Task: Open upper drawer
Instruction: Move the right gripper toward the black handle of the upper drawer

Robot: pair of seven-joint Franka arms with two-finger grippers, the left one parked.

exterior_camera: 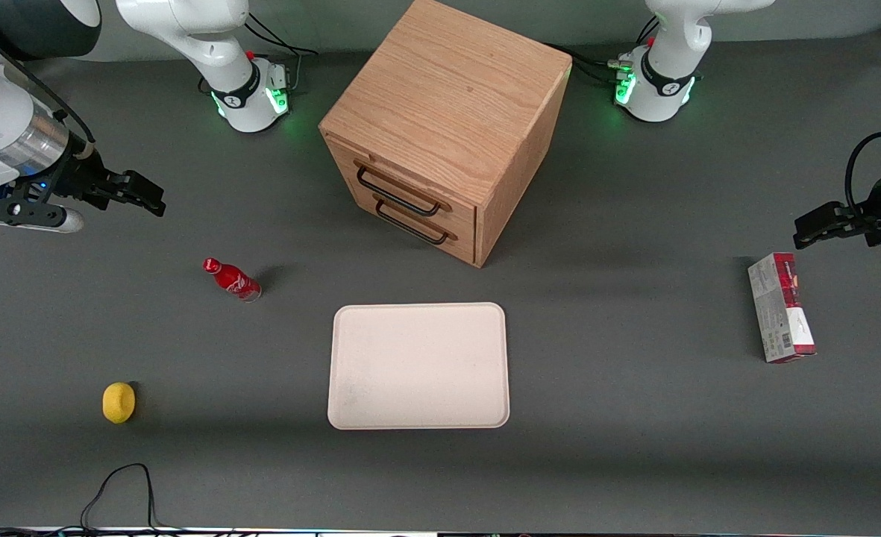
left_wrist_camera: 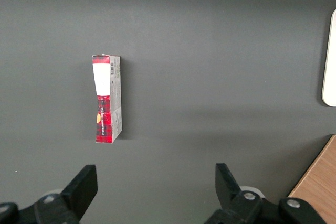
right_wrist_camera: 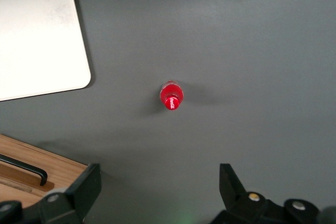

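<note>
My gripper [exterior_camera: 142, 195] hangs at the left edge of the front frame, above bare table, fingers spread apart and holding nothing; the wrist view confirms the two fingertips [right_wrist_camera: 86, 184] stand wide with only grey surface between them. The cabinet [exterior_camera: 451, 82] sits upper centre of the front frame, turned so its drawer face looks toward the lower left of that frame. The upper drawer [exterior_camera: 403, 183] is shut, its front flush with the lower drawer [exterior_camera: 418, 224] beneath it. Its black handle [exterior_camera: 399, 195] runs as a long bar slanting from upper left to lower right in the front frame, directly above the matching bar below. From my gripper the handle lies well apart, off toward the frame's centre at much the same height in the picture. In my judgement, the approach turns on that slant: my fingers must straddle the bar across its length, then pull square to the drawer face. A bottle [exterior_camera: 231, 278], a lemon [exterior_camera: 118, 402] and a tray [exterior_camera: 418, 365] lie lower in the frame, clear of that line.
</note>
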